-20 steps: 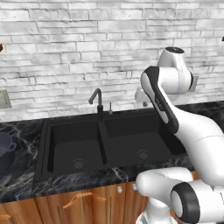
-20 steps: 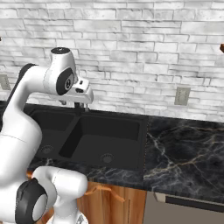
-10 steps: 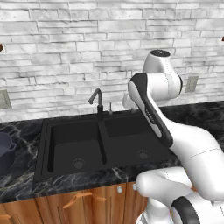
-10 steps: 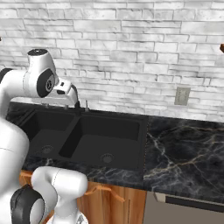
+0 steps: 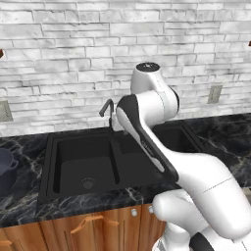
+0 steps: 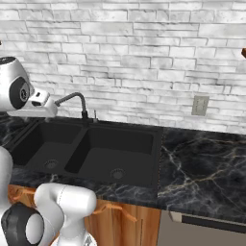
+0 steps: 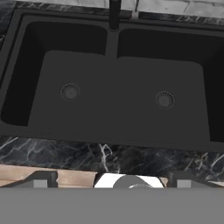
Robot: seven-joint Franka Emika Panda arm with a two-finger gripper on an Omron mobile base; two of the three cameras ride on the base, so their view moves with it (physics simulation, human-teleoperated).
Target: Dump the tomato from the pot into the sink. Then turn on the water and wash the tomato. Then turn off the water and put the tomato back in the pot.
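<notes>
Two basins of the sink [image 5: 83, 143] lie bare in the hand view, each showing just its round drain, so the tomato has not been dumped yet. The pot [image 5: 4, 168] stands on the tabletop [image 5: 22, 206] at its left end, just beside the sink's left rim and cut off by the picture edge. Its inside is hidden, so the tomato is probably in there, though I cannot confirm it.

Over the last second the arm has swung leftward, from the right basin to about level with the faucet [image 5: 107, 108], near the middle of the sink. The pincer [image 7: 111, 180] has also spread: its dark tips stand wide apart at the bottom of the hand view, holding nothing. It looks down at the sink's front rim and the strip of tabletop before it.

I read this as the approach to the pot, the very first step. Next the hand needs to travel further left and come down on the pot's rim or a loop handle.
</notes>
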